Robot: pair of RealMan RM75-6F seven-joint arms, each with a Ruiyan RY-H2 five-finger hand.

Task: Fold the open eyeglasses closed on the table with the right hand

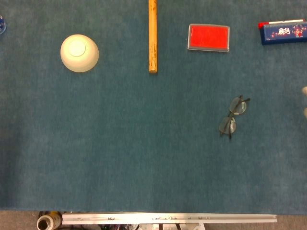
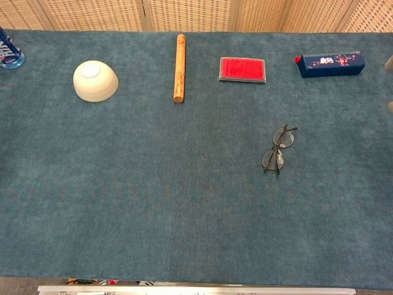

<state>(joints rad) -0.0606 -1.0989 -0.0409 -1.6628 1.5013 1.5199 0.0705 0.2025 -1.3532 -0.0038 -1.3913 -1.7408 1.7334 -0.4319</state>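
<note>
My right hand (image 1: 304, 100) is barely in frame, only pale fingertips at the right edge of the head view, well right of the eyeglasses; can't tell whether the fingers are spread or curled, but nothing is in them. Left hand isn't visible in either view. Eyeglasses (image 1: 233, 116) lie alone on the blue surface (image 1: 144, 158), temples look tucked against the lenses, so I judge the fold done or nearly; too small to be sure. Step in hand: clearing off after the fold. Next move, if a temple is sticking out: come back in from the right and nudge it flat; otherwise stay out. Beyond the eyeglasses: red flat case (image 1: 208, 37) above them, wooden stick (image 1: 152, 36) up-left, upturned cream bowl (image 1: 79, 52) far left, blue box (image 1: 283, 32) up-right.
</note>
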